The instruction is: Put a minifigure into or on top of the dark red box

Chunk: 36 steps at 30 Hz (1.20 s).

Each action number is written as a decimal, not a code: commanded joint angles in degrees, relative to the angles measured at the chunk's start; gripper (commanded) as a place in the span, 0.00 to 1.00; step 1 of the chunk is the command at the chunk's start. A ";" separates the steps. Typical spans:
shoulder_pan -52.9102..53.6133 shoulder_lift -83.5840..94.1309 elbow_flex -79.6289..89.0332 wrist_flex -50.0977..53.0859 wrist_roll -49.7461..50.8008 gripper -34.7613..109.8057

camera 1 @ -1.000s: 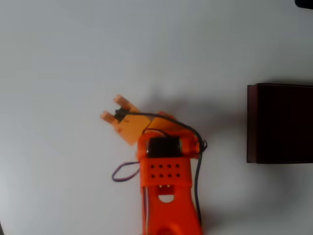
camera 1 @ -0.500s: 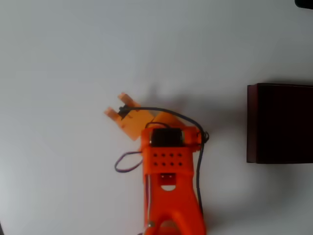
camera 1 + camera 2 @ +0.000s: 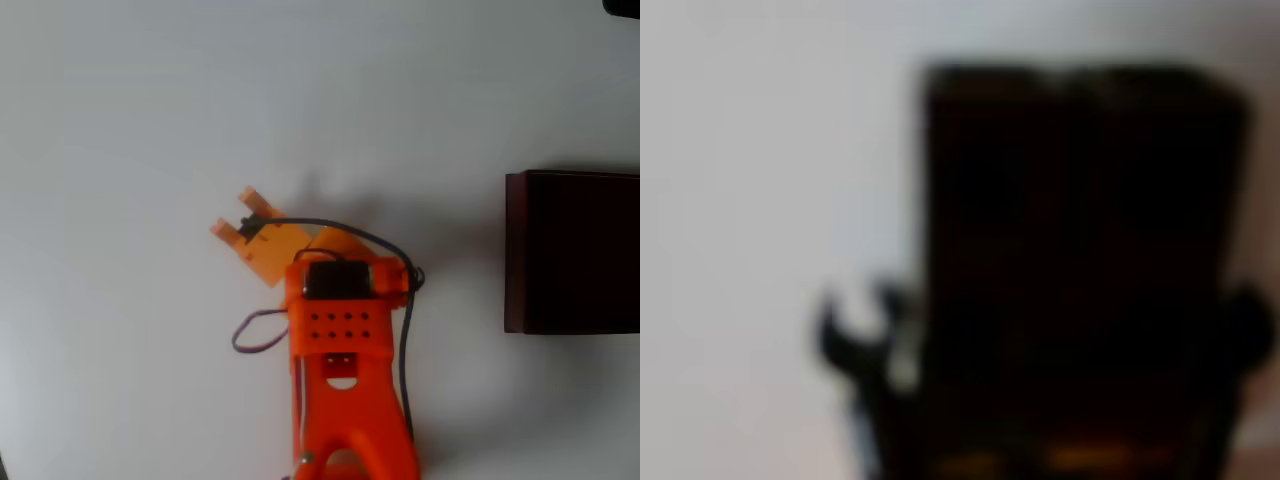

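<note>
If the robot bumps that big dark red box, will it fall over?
Probably not. The dark red box looks wide and sits flat on the table, so it would likely slide rather than tip. Its walls look thin, so it may be light and shift easily.

Plastic arm, matt table

The orange arm point(image 3: 340, 350) is looking like smooth plastic (slightly glossy), lying over a matt white table point(image 3: 150, 120); box point(image 3: 572, 252) walls are showing dull.

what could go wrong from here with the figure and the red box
1. The gripper holds the minifigure, hidden from the overhead view; it could slip out during the swing.
2. The dark red box sits far right, partly cut off by the overhead view's edge, so aiming may be off.
3. The wrist view is too blurred to confirm the grip.
</note>
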 commanded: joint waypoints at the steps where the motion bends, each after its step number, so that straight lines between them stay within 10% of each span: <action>1: -1.32 1.58 -0.44 0.70 0.35 0.24; 19: 34.72 22.50 -27.33 30.41 -14.50 0.24; 28: 46.49 -5.98 -38.76 17.05 -20.30 0.24; 36: 47.72 -40.96 -76.03 29.09 -24.35 0.35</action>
